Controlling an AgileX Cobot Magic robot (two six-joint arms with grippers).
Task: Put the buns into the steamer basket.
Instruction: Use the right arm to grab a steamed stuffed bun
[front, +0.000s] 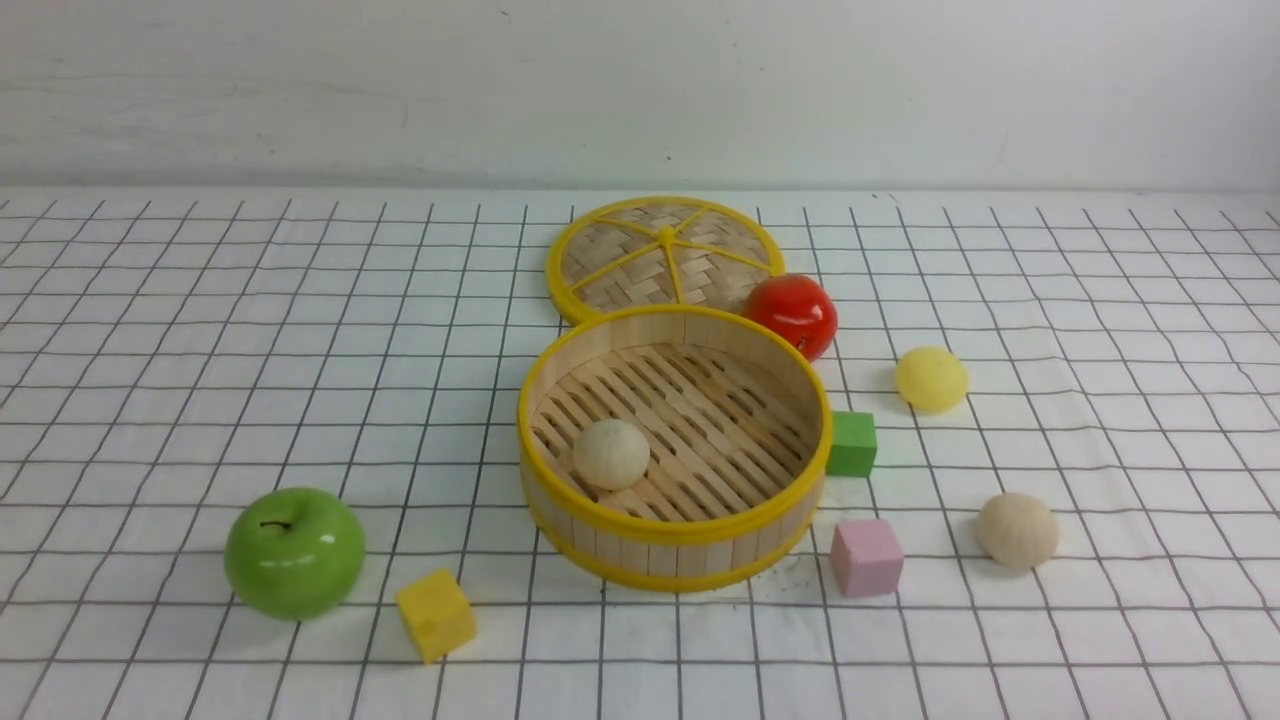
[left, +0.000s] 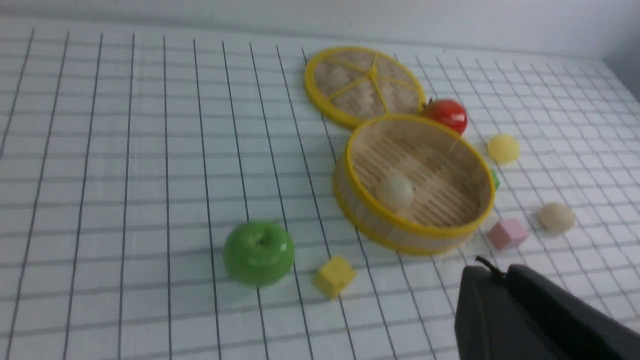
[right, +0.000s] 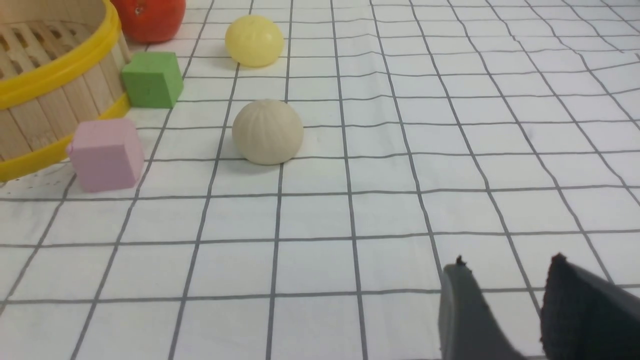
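Note:
The steamer basket (front: 672, 540) stands mid-table with one cream bun (front: 611, 453) on its slatted floor. A pale yellow bun (front: 931, 379) lies on the cloth to its right, and a second cream bun (front: 1017, 530) sits nearer, by the pink cube. Neither arm shows in the front view. In the left wrist view my left gripper (left: 500, 272) is shut and empty, held back from the steamer basket (left: 380, 227). My right gripper (right: 507, 262) is open with nothing between its fingers, well short of the cream bun (right: 267, 131) and the yellow bun (right: 254, 40).
A woven lid (front: 665, 257) lies flat behind the basket, with a red tomato (front: 792, 314) beside it. A green cube (front: 851, 443) and a pink cube (front: 866, 557) sit right of the basket. A green apple (front: 294, 552) and a yellow cube (front: 435, 613) lie front left.

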